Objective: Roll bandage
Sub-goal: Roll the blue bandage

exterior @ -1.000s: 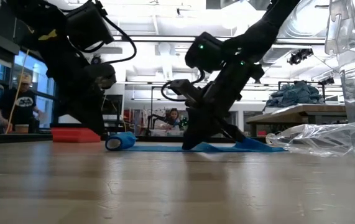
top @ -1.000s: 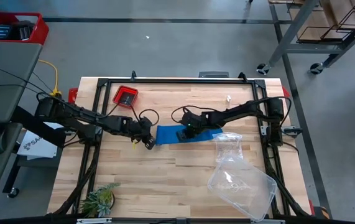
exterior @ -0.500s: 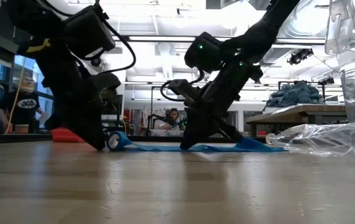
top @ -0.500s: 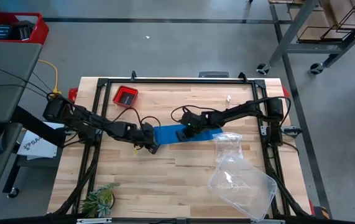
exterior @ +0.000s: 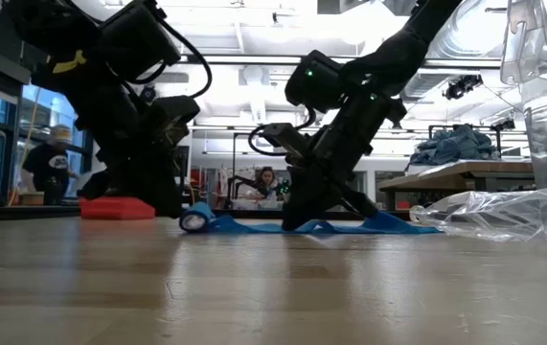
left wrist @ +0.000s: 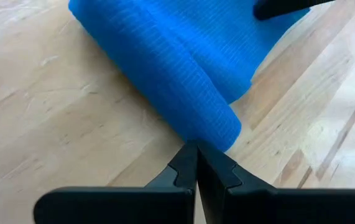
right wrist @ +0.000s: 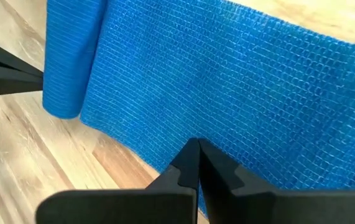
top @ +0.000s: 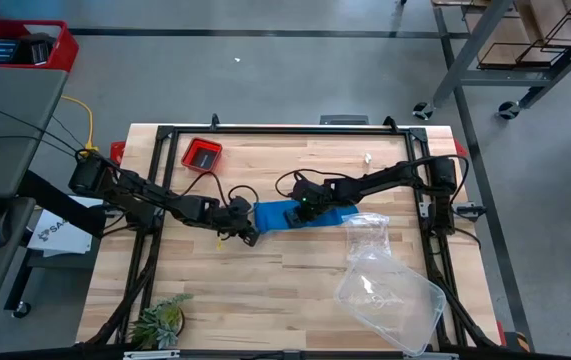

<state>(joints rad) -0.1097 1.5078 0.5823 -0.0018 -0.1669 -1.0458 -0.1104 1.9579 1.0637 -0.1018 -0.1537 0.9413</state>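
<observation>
The bright blue bandage (top: 317, 214) lies flat on the wooden table, and its left end is wound into a short roll (top: 258, 214) that rests on the table (exterior: 194, 221). My left gripper (top: 249, 234) is shut, with its tips at the roll (left wrist: 165, 68). My right gripper (top: 295, 214) is shut and stands on the flat strip (right wrist: 227, 87) to the right of the roll. The roll also shows in the right wrist view (right wrist: 71, 56). My left gripper touches the roll's outer side near its near end (left wrist: 217, 134) with its shut fingertips (left wrist: 186, 158). It comes slanting down from the table's left. The roll lies on the table. My right gripper presses its shut fingertips (right wrist: 189, 155) down on the flat strip near its near edge (right wrist: 165, 140), slanting down from the table's right. The strip lies flat on the wood under them.
A small red tray (top: 203, 154) stands at the far left. A clear plastic bag (top: 367, 235) and a clear plastic tub (top: 390, 300) lie to the right, by the strip's right end. A small plant (top: 160, 322) is at the near left. A person (exterior: 53, 163) stands beyond the table.
My left gripper has gone a little toward the table's right edge, staying shut and low. The roll has moved with it toward my right gripper, so the flat stretch between them is shorter. My right gripper has kept still on the strip.
</observation>
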